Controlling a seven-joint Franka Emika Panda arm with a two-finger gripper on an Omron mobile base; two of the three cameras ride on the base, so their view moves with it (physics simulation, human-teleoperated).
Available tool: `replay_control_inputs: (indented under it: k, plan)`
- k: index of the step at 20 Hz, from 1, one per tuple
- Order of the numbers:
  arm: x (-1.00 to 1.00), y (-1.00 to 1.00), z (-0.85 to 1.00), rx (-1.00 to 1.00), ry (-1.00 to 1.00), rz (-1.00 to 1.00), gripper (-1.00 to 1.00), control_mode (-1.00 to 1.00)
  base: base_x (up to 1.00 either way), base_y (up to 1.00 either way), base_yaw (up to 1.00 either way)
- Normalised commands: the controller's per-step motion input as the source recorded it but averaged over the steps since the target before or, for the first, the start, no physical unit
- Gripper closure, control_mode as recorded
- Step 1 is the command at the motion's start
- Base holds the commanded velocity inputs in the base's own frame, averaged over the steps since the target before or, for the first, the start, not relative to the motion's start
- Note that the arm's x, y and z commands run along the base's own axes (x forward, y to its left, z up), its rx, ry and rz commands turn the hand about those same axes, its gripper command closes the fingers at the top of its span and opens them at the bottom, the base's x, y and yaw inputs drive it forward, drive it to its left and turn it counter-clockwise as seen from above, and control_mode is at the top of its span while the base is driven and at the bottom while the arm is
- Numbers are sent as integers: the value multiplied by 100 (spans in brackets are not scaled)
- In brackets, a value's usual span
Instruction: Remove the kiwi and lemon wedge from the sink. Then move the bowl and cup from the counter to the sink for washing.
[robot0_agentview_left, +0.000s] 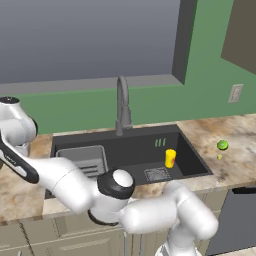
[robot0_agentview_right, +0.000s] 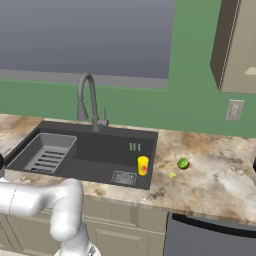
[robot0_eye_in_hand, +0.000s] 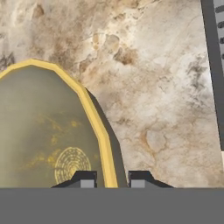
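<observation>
Bowl (robot0_eye_in_hand: 43, 131) tan-gold, yellow rim; cup (robot0_agentview_left: 170, 158) yellow; kiwi (robot0_agentview_left: 222, 145) green; counter (robot0_eye_in_hand: 153, 87) beige-brown marbled

cup (robot0_agentview_left: 170, 158) stands in sink (robot0_agentview_left: 75, 142), right end, beside drain | rack (robot0_agentview_right: 45, 152) in sink's left end | kiwi (robot0_agentview_left: 223, 145) and lemon wedge (robot0_agentview_left: 219, 157) on tabletop (robot0_agentview_right: 215, 170) right of sink, wedge just before kiwi | my fingers (robot0_eye_in_hand: 86, 179) straddle bowl (robot0_eye_in_hand: 39, 131) rim, bowl on tabletop

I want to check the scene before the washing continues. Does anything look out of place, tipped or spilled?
Nothing stands out. The cup stands upright in the sink; the kiwi and lemon wedge lie on the counter. No spill shows.
</observation>
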Motion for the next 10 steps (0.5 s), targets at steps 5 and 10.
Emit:
replay_control_inputs:
  k: [5,10]
  plan:
    - [-33,-37,24,17,0,-4,100,-100,0,0,0]
    - [-34,-38,27,15,0,-3,100,-100,0,0,0]
